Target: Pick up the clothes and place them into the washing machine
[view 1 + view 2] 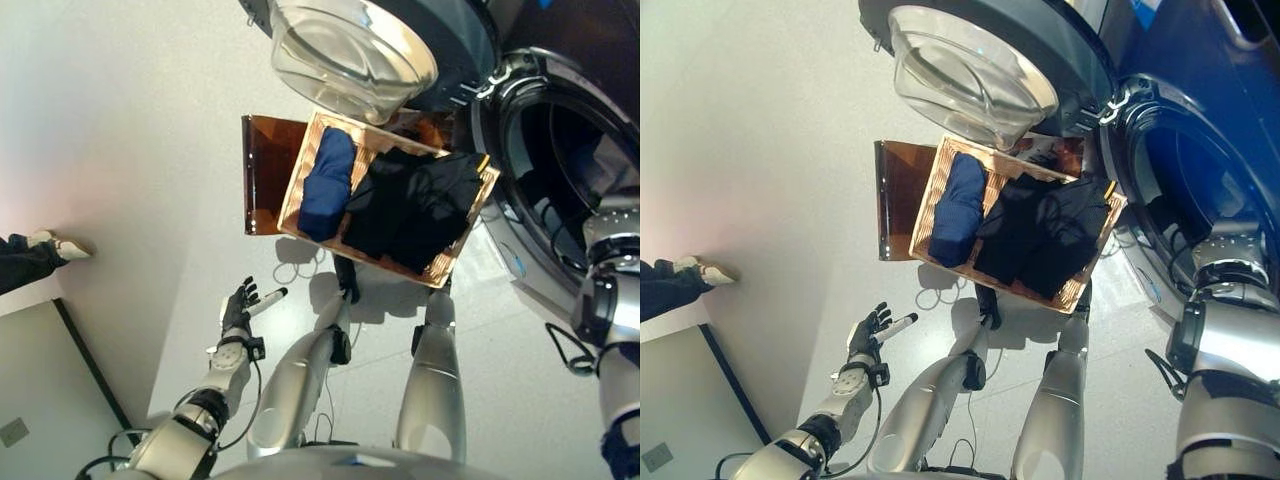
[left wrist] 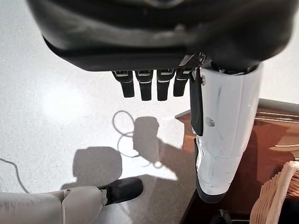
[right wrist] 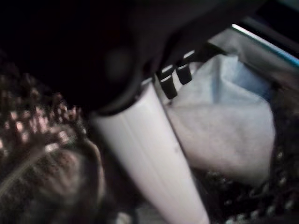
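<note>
Sitting in the basket [image 1: 462, 232], blue [image 1: 327, 182] and black clothes [image 1: 415, 205] wait, while the left hand [image 1: 240, 305] hangs open, holding nothing; right hand unclear.

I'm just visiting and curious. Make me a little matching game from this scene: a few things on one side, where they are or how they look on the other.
Things:
1. blue garment
2. black clothes
3. washer door
4. left hand

Descriptions:
A. swung open above the basket
B. open and empty over the floor
C. right part of the basket
D. folded along the basket's left side

Pairs: 1-D, 2-C, 3-A, 4-B
</note>
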Available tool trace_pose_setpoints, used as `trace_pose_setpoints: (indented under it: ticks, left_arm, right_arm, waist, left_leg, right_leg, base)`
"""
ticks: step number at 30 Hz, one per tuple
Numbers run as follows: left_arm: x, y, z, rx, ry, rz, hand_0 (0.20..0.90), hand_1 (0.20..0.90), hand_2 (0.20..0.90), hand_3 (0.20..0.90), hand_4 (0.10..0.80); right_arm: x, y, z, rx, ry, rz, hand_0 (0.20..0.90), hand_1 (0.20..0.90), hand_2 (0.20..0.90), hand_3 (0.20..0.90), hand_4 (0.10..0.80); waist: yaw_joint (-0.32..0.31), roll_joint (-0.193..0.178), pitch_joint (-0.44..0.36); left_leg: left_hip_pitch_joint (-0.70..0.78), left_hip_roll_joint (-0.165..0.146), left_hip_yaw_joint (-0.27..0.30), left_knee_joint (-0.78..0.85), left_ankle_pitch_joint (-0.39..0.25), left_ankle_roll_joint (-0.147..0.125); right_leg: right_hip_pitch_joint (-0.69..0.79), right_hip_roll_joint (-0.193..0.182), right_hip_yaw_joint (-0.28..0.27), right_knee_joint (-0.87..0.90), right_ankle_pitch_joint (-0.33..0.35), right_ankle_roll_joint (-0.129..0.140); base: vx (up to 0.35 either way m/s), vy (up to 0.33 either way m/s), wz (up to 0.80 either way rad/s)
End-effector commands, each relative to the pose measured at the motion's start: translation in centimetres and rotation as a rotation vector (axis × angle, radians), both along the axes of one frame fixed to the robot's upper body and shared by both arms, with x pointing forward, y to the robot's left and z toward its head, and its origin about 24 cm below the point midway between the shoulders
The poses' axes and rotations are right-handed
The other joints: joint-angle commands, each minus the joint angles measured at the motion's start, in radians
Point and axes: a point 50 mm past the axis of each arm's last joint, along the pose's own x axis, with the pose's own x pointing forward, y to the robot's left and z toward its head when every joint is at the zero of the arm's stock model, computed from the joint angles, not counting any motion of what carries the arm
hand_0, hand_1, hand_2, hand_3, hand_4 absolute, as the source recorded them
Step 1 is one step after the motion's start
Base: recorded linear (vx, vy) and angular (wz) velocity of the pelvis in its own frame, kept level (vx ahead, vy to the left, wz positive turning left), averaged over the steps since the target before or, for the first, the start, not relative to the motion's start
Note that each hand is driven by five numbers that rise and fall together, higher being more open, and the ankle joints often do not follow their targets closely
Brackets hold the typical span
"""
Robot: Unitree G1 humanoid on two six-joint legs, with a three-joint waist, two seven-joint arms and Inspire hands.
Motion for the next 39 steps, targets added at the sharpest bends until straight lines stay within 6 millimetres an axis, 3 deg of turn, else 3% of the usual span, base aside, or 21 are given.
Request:
trace_pose_setpoints:
  ticks: [1,3,4,7,16,26,30,36,37,38,39]
  left_arm:
    - [-1.9,2.9,-1.1,0.089,0.050,0.076,0.900,0.900,0.900,0.900,0.800]
    - [-1.1,2.6,-0.5,0.090,0.010,0.079,0.900,0.900,0.900,0.900,0.800]
    - [-1.2,2.7,-0.5,0.092,0.011,0.080,0.900,0.900,0.900,0.900,0.800]
    - [-0.4,2.5,0.2,0.101,-0.027,0.085,0.900,0.900,0.900,0.900,0.800]
    - [0.5,2.6,1.2,0.136,-0.085,0.115,0.900,0.900,0.900,0.900,0.800]
    - [0.6,3.1,1.3,0.205,-0.070,0.132,0.900,0.900,0.900,0.900,0.800]
    - [0.7,3.5,1.3,0.232,-0.071,0.135,0.900,0.900,0.900,0.900,0.800]
    - [0.6,3.5,1.3,0.247,-0.067,0.134,0.900,0.900,0.900,0.900,0.800]
    - [0.6,3.4,1.4,0.242,-0.076,0.136,0.900,0.900,0.900,0.900,0.800]
    - [0.6,3.4,1.4,0.242,-0.076,0.136,0.900,0.900,0.900,0.900,0.800]
    - [0.8,3.2,1.6,0.237,-0.091,0.128,0.900,0.900,0.900,0.900,0.800]
  right_arm:
    - [-1.4,-1.7,4.9,-0.308,0.031,-0.065,0.900,0.900,0.900,0.900,0.800]
    - [0.2,0.5,2.9,-0.410,0.146,0.019,0.900,0.900,0.900,0.900,0.800]
    - [0.3,0.6,2.9,-0.409,0.147,0.019,0.900,0.900,0.900,0.900,0.800]
    - [1.4,2.9,0.1,-0.501,0.270,0.093,0.900,0.900,0.900,0.900,0.800]
    - [3.5,10.4,-5.1,-0.720,0.420,0.337,0.900,0.900,0.900,0.900,0.800]
    - [3.5,14.9,-8.0,-1.008,0.582,0.492,0.900,0.900,0.900,0.900,0.800]
    - [3.1,16.1,-9.1,-1.224,0.699,0.544,0.900,0.900,0.900,0.900,0.800]
    - [3.1,17.5,-9.0,-1.433,0.757,0.539,0.900,0.900,0.900,0.900,0.800]
    - [3.1,18.2,-8.5,-1.555,0.768,0.527,0.900,0.900,0.900,0.900,0.800]
    - [3.1,18.2,-8.5,-1.555,0.768,0.527,0.900,0.900,0.900,0.900,0.800]
    - [3.1,18.3,-8.5,-1.715,0.826,0.520,0.900,0.900,0.900,0.900,0.800]
  waist:
    - [0.003,-0.028,-0.082]
    - [0.000,-0.035,-0.071]
    - [0.000,-0.036,-0.072]
    - [-0.007,-0.042,-0.061]
    - [-0.016,-0.065,-0.043]
    - [-0.029,-0.100,-0.038]
    - [-0.028,-0.118,-0.043]
    - [-0.024,-0.140,-0.044]
    - [-0.025,-0.146,-0.043]
    - [-0.025,-0.146,-0.043]
    - [-0.023,-0.152,-0.041]
  left_leg:
    - [-0.067,0.072,0.013,0.196,-0.138,-0.152]
    - [-0.065,0.075,0.016,0.198,-0.136,-0.149]
    - [-0.065,0.075,0.015,0.198,-0.136,-0.149]
    - [-0.061,0.076,0.013,0.200,-0.133,-0.147]
    - [-0.050,0.076,0.008,0.190,-0.119,-0.146]
    - [-0.022,0.079,0.000,0.170,-0.103,-0.149]
    - [-0.011,0.082,-0.010,0.165,-0.098,-0.150]
    - [0.008,0.091,-0.023,0.158,-0.095,-0.151]
    - [0.014,0.092,-0.026,0.152,-0.091,-0.152]
    - [0.015,0.092,-0.026,0.152,-0.091,-0.152]
    - [0.019,0.094,-0.028,0.147,-0.088,-0.153]
  right_leg:
    - [0.009,-0.011,0.010,0.084,-0.045,-0.030]
    - [0.013,-0.009,0.009,0.085,-0.043,-0.032]
    - [0.014,-0.009,0.009,0.085,-0.043,-0.032]
    - [0.018,-0.006,0.008,0.085,-0.042,-0.034]
    - [0.028,-0.002,0.004,0.085,-0.037,-0.039]
    - [0.048,0.003,-0.004,0.081,-0.030,-0.039]
    - [0.063,0.007,-0.012,0.081,-0.034,-0.041]
    - [0.079,0.015,-0.023,0.088,-0.045,-0.045]
    - [0.082,0.018,-0.024,0.089,-0.046,-0.045]
    - [0.083,0.018,-0.024,0.089,-0.046,-0.045]
    - [0.086,0.021,-0.028,0.091,-0.049,-0.046]
  base:
    - [0.000,0.000,0.00]
    - [0.000,0.000,0.00]
    - [0.000,0.000,0.00]
    - [-0.012,-0.006,0.02]
    - [-0.002,0.000,0.00]
    - [0.002,-0.001,0.01]
    - [0.006,-0.014,-0.01]
    - [0.005,-0.014,0.02]
    - [0.003,-0.009,0.05]
    - [0.002,-0.010,0.06]
    - [0.000,0.000,0.00]
